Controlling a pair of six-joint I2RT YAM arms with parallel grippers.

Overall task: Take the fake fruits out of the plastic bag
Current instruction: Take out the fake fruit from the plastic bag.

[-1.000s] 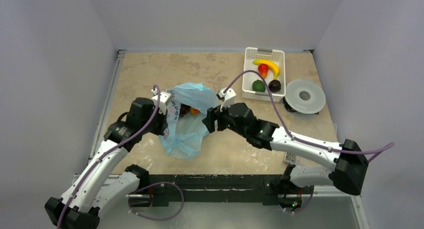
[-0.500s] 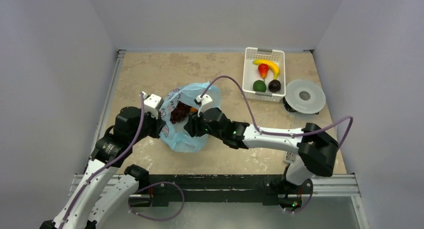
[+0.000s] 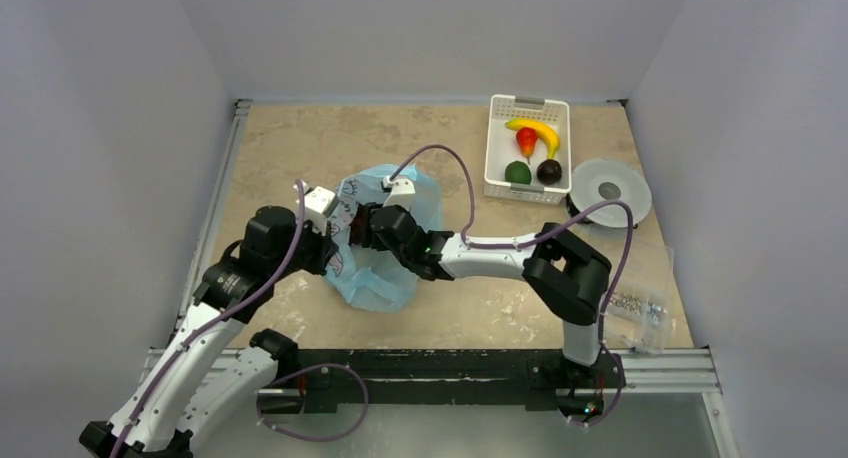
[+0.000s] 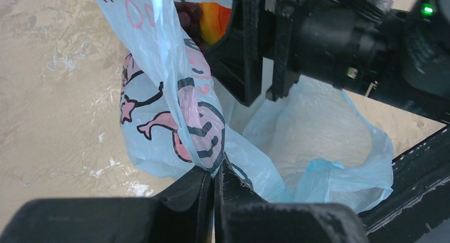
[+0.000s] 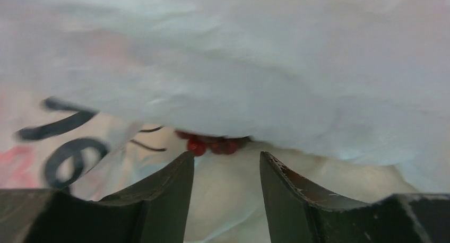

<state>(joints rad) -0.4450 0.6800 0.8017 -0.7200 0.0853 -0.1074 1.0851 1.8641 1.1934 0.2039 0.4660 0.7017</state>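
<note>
The light-blue plastic bag (image 3: 392, 278) with a pink-and-dark print lies left of centre. My left gripper (image 3: 336, 246) is shut on its left edge; the wrist view shows the jaws (image 4: 215, 171) pinching the printed film (image 4: 196, 121). My right gripper (image 3: 359, 225) reaches into the bag's mouth, open. In its wrist view the fingers (image 5: 225, 161) stand apart just short of the dark red grape bunch (image 5: 212, 144) under the film (image 5: 239, 68). The left wrist view shows the grapes (image 4: 187, 17) and the red-orange fruit (image 4: 215, 21) inside the bag.
A white slotted basket (image 3: 497, 143) at the back right holds a yellow banana (image 3: 537, 131), a small red fruit (image 3: 526, 138), a green round fruit (image 3: 517, 172) and a dark fruit (image 3: 549, 171). A round translucent lid (image 3: 610, 191) lies beside it. A small clear packet (image 3: 640, 313) lies front right.
My right arm has swung left and pushed its gripper into the bag's mouth, over the grapes. My left gripper has kept hold of the bag's edge and shifted slightly.
</note>
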